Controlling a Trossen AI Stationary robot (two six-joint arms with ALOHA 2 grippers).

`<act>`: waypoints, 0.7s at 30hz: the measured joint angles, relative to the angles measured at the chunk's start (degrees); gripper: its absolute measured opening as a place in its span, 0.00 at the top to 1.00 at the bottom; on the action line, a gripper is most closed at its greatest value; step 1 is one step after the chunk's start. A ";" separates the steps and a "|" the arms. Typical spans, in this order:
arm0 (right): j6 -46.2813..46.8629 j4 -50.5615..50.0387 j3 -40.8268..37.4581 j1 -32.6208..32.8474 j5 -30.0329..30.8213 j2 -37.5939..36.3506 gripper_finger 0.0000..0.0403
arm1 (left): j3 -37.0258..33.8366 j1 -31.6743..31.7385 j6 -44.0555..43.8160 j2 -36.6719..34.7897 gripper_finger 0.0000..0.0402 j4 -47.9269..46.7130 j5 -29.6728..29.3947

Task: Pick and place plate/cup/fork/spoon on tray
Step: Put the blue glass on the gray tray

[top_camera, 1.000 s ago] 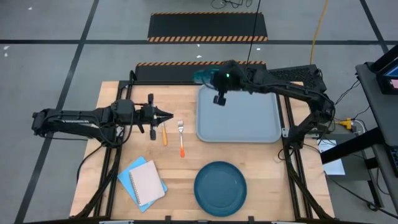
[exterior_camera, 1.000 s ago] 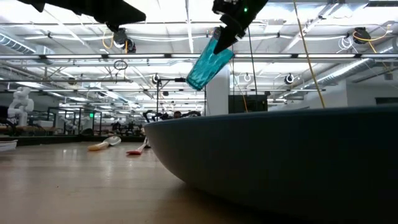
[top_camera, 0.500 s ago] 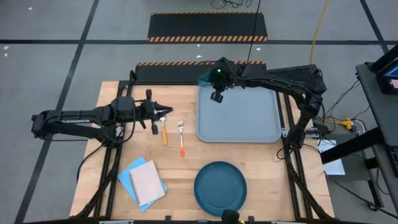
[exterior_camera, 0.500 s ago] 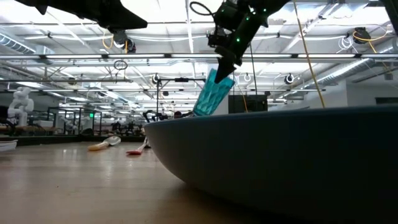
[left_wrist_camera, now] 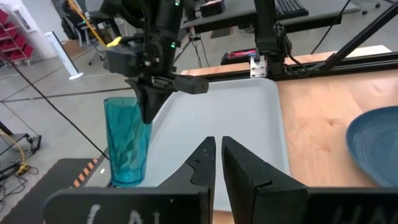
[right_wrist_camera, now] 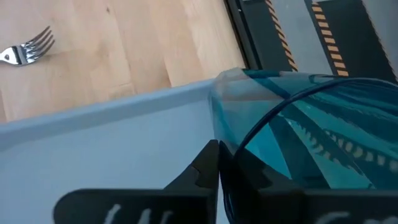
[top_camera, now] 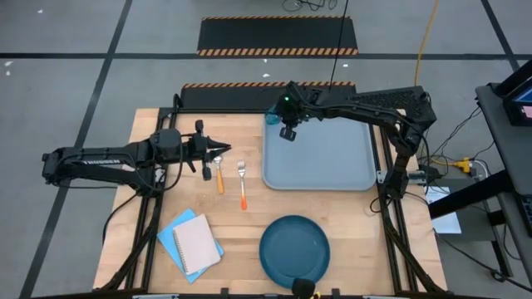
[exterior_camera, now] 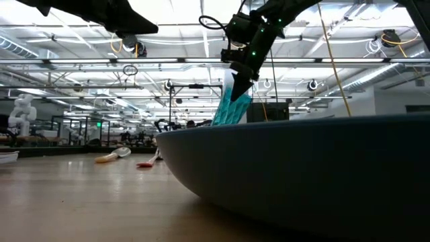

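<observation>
Robot arms at work, left to right: left gripper, fingers nearly pinched together and empty, hovers over one spoon beside one fork; right gripper grasps one cup at the tray corner. Placing appears underway; release seems next. One plate waits.

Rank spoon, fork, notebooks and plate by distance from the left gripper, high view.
From the left gripper, on the table's left side:
1. spoon, right at the fingertips, just toward the front edge.
2. fork, a little farther toward the tray.
3. notebooks, near the front-left corner.
4. plate, front centre, farthest.
</observation>
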 joint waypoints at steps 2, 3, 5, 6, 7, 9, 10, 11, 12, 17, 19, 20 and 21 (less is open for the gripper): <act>0.00 -0.52 0.00 0.00 0.04 0.00 0.97 | 0.00 0.00 0.06 0.00 0.92 -0.02 0.00; 0.00 -0.85 0.00 0.00 0.04 0.00 0.97 | 0.00 0.00 0.18 0.00 0.92 0.02 0.00; 0.03 -1.45 0.00 0.10 0.08 0.00 0.97 | 0.00 0.00 0.20 0.00 0.92 0.36 0.00; 0.13 -1.72 0.00 0.11 0.08 0.00 0.97 | 0.00 0.00 0.20 0.00 0.92 0.42 0.00; 0.43 -2.06 -0.01 0.11 0.08 0.00 0.97 | 0.00 0.00 0.20 0.00 0.92 0.43 0.00; 0.74 -2.11 -0.60 0.11 0.10 -0.07 0.97 | 0.00 0.00 0.22 0.00 0.92 0.42 0.02; 0.81 -2.06 -1.03 0.11 0.10 -0.07 0.97 | 0.00 0.00 0.22 0.00 0.92 0.42 0.02; 0.83 -2.04 -1.55 0.11 0.10 -0.07 0.97 | 0.00 0.00 0.22 0.00 0.92 0.42 0.02; 0.83 -2.04 -2.15 0.11 0.10 -0.07 0.97 | 0.00 0.00 0.22 0.00 0.92 0.42 0.02; 0.04 -0.10 -5.30 0.11 0.34 -0.07 0.97 | 0.00 0.00 0.24 0.00 0.92 0.44 0.02; 0.00 0.94 -6.05 0.11 0.34 -0.07 0.97 | 0.00 0.00 0.43 0.00 0.92 0.53 0.03; 0.00 1.14 -6.10 0.11 0.34 -0.07 0.97 | 0.00 0.00 0.60 0.00 0.92 0.72 0.04; -0.09 1.24 -6.10 0.11 0.37 -0.07 0.97 | 0.00 -0.02 0.65 0.00 0.92 0.91 0.04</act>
